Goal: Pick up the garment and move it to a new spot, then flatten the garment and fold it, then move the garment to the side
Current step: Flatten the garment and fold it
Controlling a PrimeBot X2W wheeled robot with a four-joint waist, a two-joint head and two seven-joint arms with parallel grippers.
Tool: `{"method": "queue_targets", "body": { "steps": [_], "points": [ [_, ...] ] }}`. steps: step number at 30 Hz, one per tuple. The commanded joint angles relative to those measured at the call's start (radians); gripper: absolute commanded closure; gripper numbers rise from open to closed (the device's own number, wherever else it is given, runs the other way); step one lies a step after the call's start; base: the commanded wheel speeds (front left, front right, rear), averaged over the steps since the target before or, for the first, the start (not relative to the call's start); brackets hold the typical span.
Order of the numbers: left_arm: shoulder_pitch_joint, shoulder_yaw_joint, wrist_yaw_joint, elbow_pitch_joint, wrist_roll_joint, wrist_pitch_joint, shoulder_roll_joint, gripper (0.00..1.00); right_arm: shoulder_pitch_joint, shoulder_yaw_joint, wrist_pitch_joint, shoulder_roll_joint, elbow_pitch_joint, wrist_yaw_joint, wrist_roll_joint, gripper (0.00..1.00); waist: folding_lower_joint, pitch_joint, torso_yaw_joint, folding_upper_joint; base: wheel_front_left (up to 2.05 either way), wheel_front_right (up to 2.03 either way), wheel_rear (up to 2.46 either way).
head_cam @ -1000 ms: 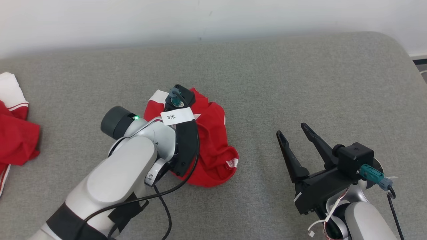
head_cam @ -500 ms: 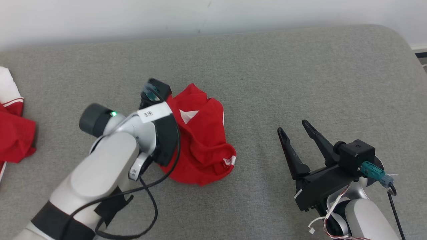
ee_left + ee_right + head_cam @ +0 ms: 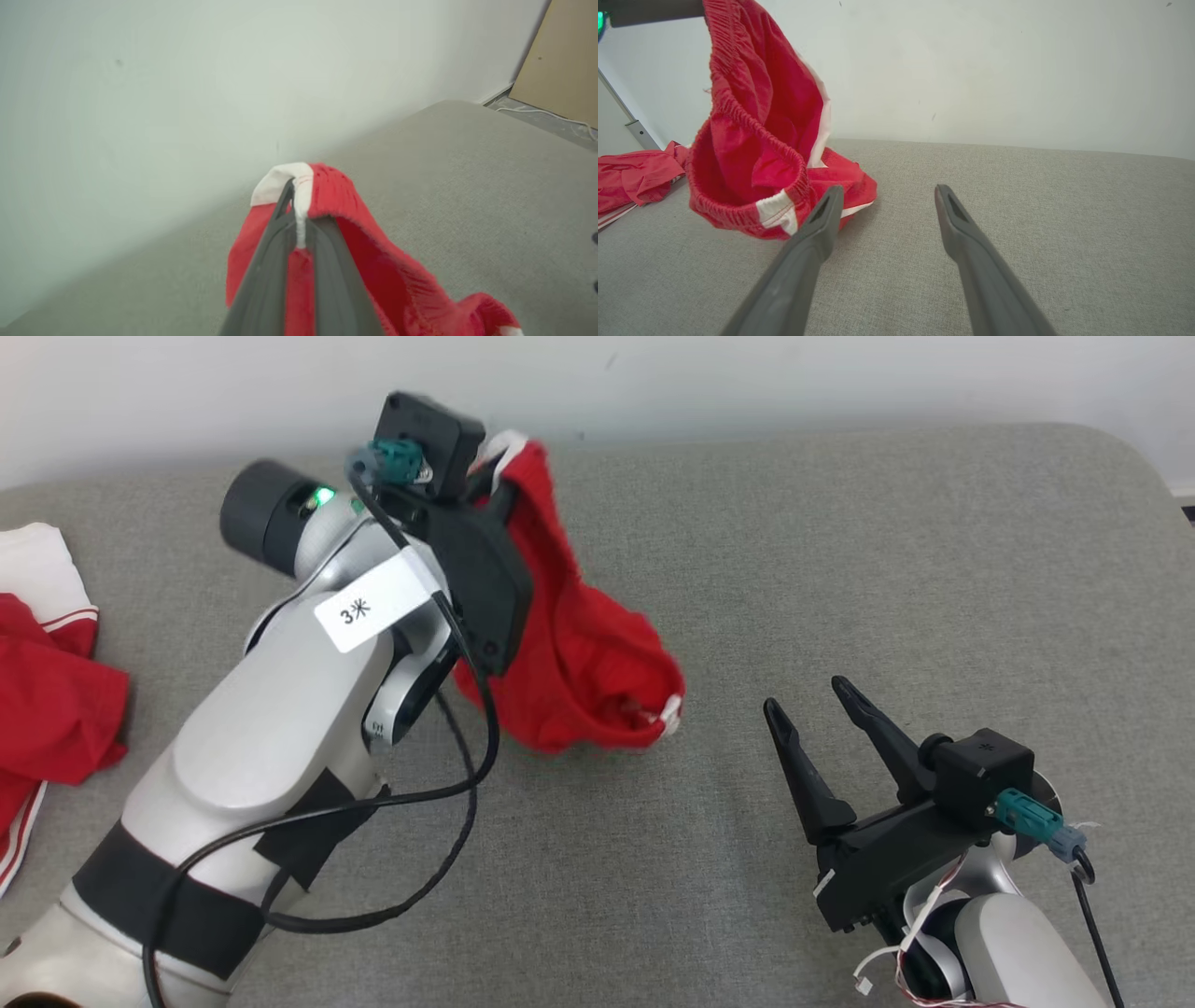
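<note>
The garment (image 3: 583, 658) is a pair of red shorts with white trim and an elastic waistband. It hangs from my left gripper (image 3: 507, 462), which is shut on a white-trimmed edge of it, seen up close in the left wrist view (image 3: 293, 186). The garment (image 3: 348, 205) droops down and to the right, and its lowest folds still touch the grey surface (image 3: 840, 541). In the right wrist view the garment (image 3: 752, 140) hangs just left of my right gripper (image 3: 887, 189). The right gripper (image 3: 803, 695) stands open and holds nothing, at the lower right, a short way right of the garment.
A second red and white garment (image 3: 47, 691) lies crumpled at the left edge, also seen as that garment (image 3: 635, 177) from the right wrist. A white wall (image 3: 747, 373) rises behind the padded surface. A black cable (image 3: 448, 803) loops below my left forearm.
My left gripper shut on the garment and rose up and back, lifting most of it off the surface. The right gripper stayed put and open.
</note>
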Motion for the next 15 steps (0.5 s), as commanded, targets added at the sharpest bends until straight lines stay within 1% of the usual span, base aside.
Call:
{"method": "queue_targets", "body": {
  "steps": [1,5,11,12,15],
  "points": [
    [-0.016,0.002,-0.013,-0.013,-0.004,-0.024,-0.006,1.00,-0.006,-0.001,-0.002,-0.004,0.001,0.000,0.009,0.00,0.0000,-0.003,-0.004,-0.0001,0.00,0.00,0.00],
    [-0.040,0.000,-0.040,-0.050,-0.005,-0.086,-0.027,1.00,0.001,-0.006,-0.002,-0.003,0.003,0.000,0.009,0.00,0.0000,-0.012,-0.011,-0.0001,0.00,0.00,0.00],
    [-0.048,0.021,-0.056,-0.119,-0.041,-0.157,-0.056,1.00,0.013,-0.008,0.002,-0.003,0.000,0.000,0.006,0.00,0.0000,-0.027,-0.016,-0.0001,0.00,0.00,0.00],
    [-0.046,0.024,-0.063,-0.132,-0.048,-0.163,-0.059,1.00,0.015,-0.009,0.002,-0.003,-0.001,0.000,0.005,0.00,0.0000,-0.029,-0.016,-0.0001,0.00,0.00,0.00],
    [-0.038,0.033,-0.065,-0.160,-0.063,-0.169,-0.060,1.00,0.020,-0.011,0.005,-0.003,0.001,0.000,0.002,0.00,0.0000,-0.037,-0.013,-0.0001,0.00,0.00,0.00]
  ]
}}
